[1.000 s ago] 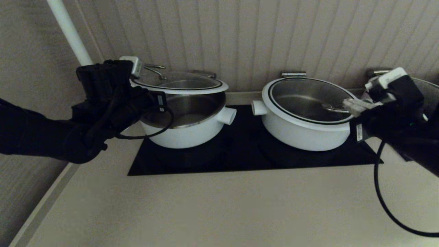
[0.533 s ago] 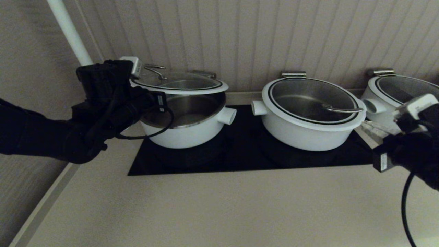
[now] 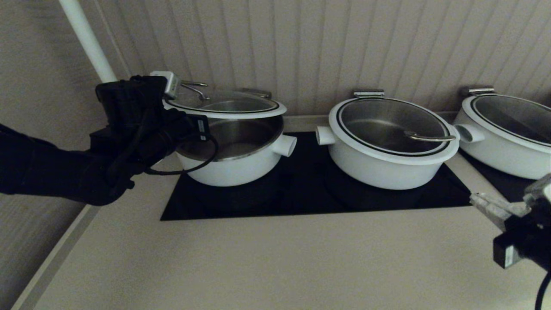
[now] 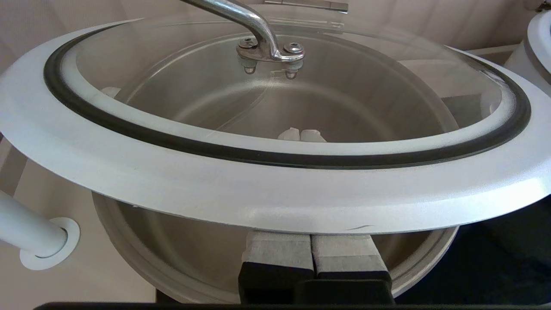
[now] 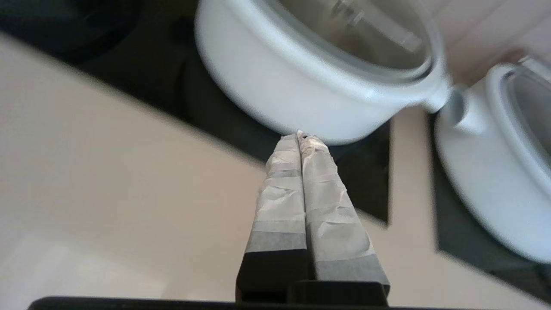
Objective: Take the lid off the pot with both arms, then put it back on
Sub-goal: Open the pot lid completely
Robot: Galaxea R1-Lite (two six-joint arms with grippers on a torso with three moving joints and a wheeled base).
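Observation:
The left white pot (image 3: 228, 165) stands on the black cooktop (image 3: 301, 198). Its glass lid (image 3: 224, 105) with a white rim and a metal handle (image 3: 196, 88) is held up off the pot's rim, a gap showing beneath it. My left gripper (image 4: 301, 134) is shut, with its fingers (image 4: 280, 249) under the lid's rim (image 4: 275, 193) and reaching into the pot; the tips show through the glass. My right gripper (image 3: 478, 200) is shut and empty, low over the counter at the front right, away from the pots. It also shows in the right wrist view (image 5: 300, 135).
A middle white pot (image 3: 383, 163) with its lid on stands on the same cooktop. A third lidded pot (image 3: 503, 146) stands at the far right. A white pipe (image 3: 86, 38) rises behind my left arm. A panelled wall stands close behind the pots. The beige counter (image 3: 275, 258) spreads in front.
My right gripper has moved from over the middle pot's lid handle down and toward the front right, off the pots. The left arm and the raised lid have not moved.

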